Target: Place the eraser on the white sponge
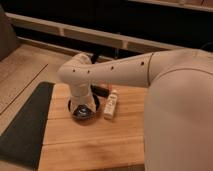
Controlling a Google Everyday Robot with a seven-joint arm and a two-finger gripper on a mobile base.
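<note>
My white arm [115,72] reaches in from the right and bends down over a wooden table [90,140]. The gripper [82,109] hangs at the end of the wrist, low over the table's left middle, with a dark round shape around it. A white oblong block [111,104], which looks like the white sponge, lies on the table just right of the gripper, apart from it. A small dark object [100,90] lies behind, between the arm and the block, partly hidden. I cannot tell which thing is the eraser.
A dark mat [25,125] lies along the table's left edge. A pale floor [22,67] spreads to the left. A long rail and dark wall [100,35] run behind the table. My robot body [180,120] fills the right side.
</note>
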